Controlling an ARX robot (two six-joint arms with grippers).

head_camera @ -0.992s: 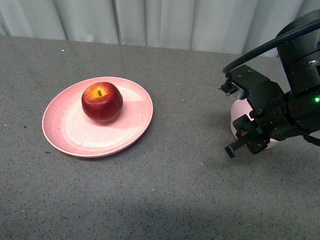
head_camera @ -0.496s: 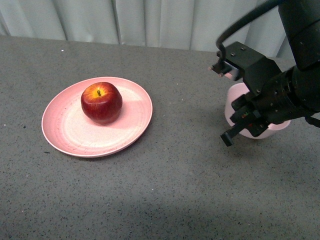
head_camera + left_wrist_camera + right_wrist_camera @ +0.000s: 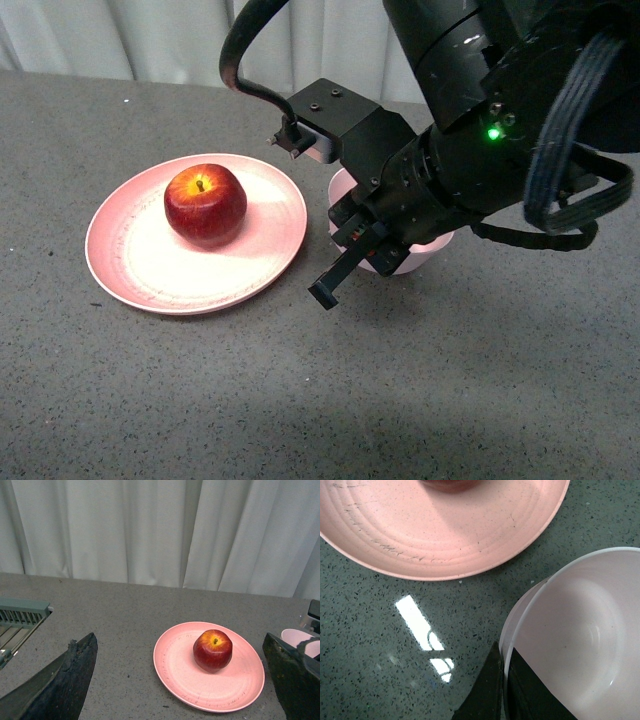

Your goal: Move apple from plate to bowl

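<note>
Note that the apple (image 3: 205,205) sits on the plate (image 3: 140,272). Your right gripper (image 3: 505,692) is clamped on the rim of the bowl (image 3: 420,252), just beside the plate. Your left gripper (image 3: 178,647) is spread wide.

front: on robot body, high, tilted down across table (image 3: 300,400) to curtain (image 3: 150,40), mid range | left wrist: lower, faces across table to curtain, plate (image 3: 185,680) at mid distance | right wrist: straight down, very close on bowl (image 3: 580,630) rim | shared: plate, bowl in all three; apple (image 3: 205,205) whole in front, left wrist
</note>
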